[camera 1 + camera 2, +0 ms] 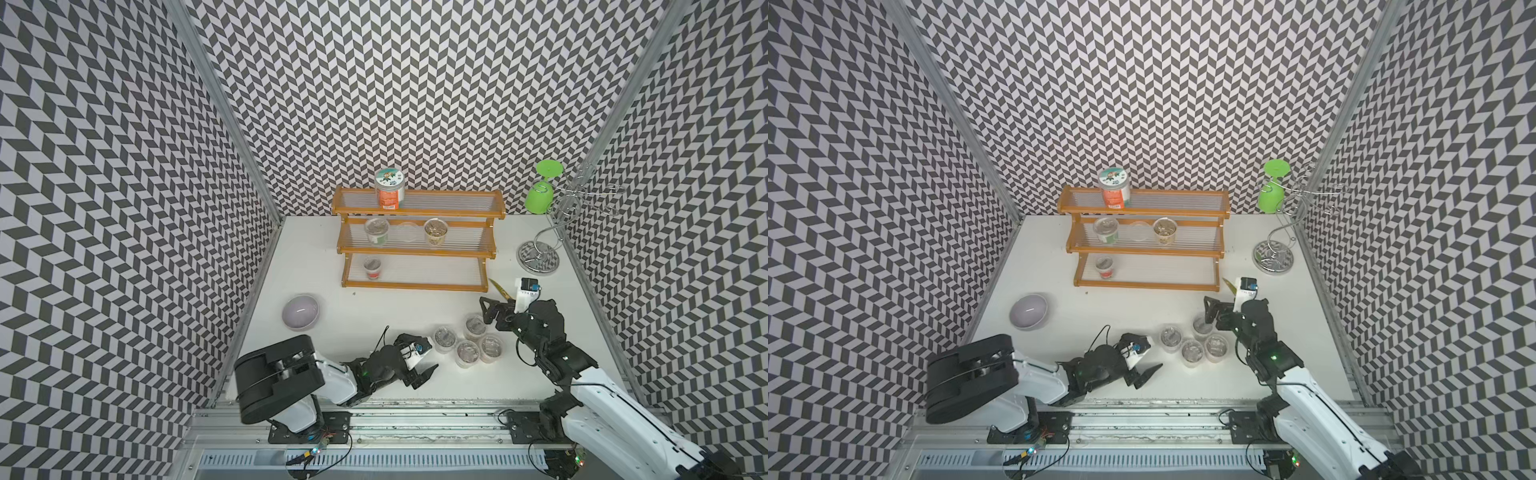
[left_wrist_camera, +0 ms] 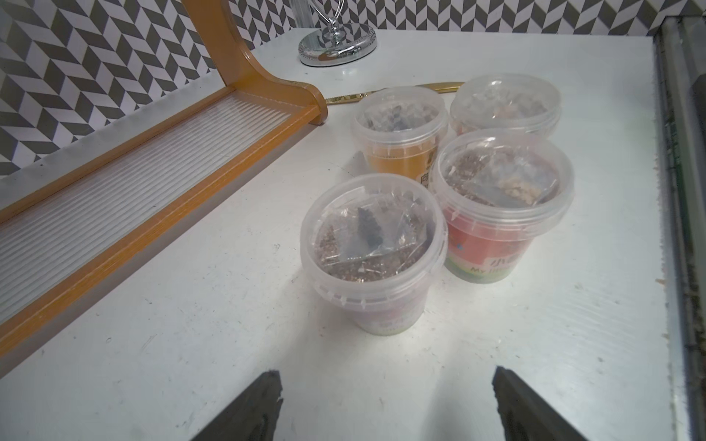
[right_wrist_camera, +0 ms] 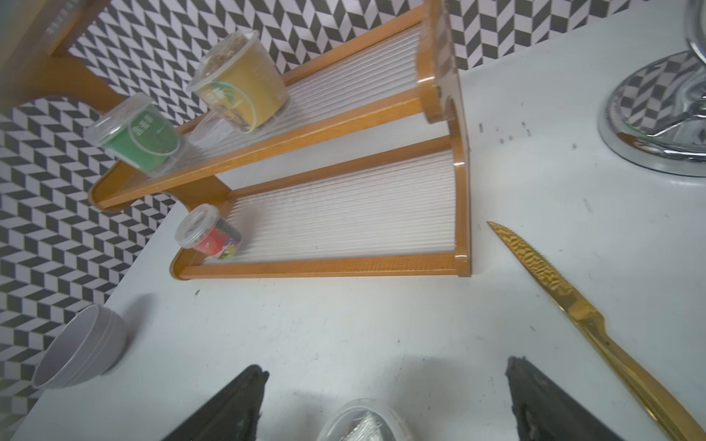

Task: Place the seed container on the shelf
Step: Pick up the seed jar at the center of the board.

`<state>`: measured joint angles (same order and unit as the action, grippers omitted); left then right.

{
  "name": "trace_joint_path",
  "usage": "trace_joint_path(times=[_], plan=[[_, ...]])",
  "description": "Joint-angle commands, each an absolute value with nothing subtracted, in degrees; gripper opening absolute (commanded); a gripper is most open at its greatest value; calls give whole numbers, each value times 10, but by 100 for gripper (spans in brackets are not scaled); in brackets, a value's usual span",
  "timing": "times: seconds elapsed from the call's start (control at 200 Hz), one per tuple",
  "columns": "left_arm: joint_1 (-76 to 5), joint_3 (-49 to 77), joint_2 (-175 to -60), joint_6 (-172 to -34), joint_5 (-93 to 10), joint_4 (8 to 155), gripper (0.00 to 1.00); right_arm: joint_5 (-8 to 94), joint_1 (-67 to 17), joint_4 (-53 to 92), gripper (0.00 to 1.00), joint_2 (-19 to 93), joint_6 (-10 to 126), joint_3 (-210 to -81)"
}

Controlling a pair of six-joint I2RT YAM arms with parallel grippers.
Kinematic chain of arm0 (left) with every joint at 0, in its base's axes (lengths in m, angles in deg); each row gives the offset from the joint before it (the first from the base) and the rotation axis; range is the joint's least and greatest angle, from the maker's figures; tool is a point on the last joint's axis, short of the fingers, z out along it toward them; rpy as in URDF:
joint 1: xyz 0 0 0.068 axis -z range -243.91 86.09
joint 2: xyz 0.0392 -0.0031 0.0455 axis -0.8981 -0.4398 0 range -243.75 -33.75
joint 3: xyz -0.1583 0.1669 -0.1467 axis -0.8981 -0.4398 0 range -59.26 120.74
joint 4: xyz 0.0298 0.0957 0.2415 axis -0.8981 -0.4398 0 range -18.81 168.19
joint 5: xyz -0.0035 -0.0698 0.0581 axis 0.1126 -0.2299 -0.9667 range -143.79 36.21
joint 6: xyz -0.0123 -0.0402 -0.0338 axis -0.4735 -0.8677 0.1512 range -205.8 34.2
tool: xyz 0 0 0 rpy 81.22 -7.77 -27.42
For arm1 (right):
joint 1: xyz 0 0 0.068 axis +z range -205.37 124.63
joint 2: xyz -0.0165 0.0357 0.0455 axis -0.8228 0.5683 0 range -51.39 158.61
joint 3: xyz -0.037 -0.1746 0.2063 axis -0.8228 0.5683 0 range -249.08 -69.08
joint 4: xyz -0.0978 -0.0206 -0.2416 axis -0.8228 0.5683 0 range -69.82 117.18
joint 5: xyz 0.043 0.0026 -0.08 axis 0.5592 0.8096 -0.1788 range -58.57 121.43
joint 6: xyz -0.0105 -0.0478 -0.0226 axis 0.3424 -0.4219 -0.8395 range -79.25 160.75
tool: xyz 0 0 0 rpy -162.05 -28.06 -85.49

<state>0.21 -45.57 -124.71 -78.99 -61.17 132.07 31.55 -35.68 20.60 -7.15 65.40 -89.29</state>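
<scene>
– Top views first. What's the count?
– One shelf (image 1: pixel 415 285), three tiers, at the back of the table (image 1: pixel 374 316). Four lidded seed containers (image 1: pixel 467 353) bunched on the table near the front, well apart from the shelf, between the left hand (image 1: pixel 430 358) and the right hand (image 1: pixel 496 306). On the shelf: one tall jar (image 1: pixel 389 189) on top; a green tub (image 1: pixel 377 232), a clear cup (image 1: pixel 407 231) and a yellow tub (image 1: pixel 435 232) in the middle; one red tub (image 1: pixel 372 269) at the bottom.
– Anything around?
– One grey bowl (image 1: pixel 300 311) on the left arm's side. One chrome stand (image 1: pixel 538 257) on the right, a green glass (image 1: pixel 540 197) hanging upside down from it. One gold knife (image 1: pixel 500 289) just beside the right hand. Bare table between the bunch and the shelf.
– Left wrist?
– Left hand spread wide, holding nothing. The four containers stand upright ahead of it, close together; brown granules and small clear sachets under the lids. The nearest container (image 2: pixel 372 244) sits just beyond the fingertips (image 2: pixel 267 397), not touched.
– Right wrist?
– Wide too, nothing gripped. One container's lid (image 3: pixel 359 418) shows low between its fingers (image 3: pixel 237 404). The knife lies alongside, the red tub on the bottom tier ahead.
</scene>
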Motion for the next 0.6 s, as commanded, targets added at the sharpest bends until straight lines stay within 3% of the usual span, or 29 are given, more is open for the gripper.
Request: trace_joint_path(times=[0.0,0.431,0.596], plan=[[5,-442,-1286,-755,-634,1440,91,378,-389,161,99,-70,675,-885],[1,-369,-1391,-751,-618,1444,89,388,-397,141,99,-41,648,-891],[-2,-358,-1407,-752,-604,1437,85,435,-397,122,100,-32,615,-886]])
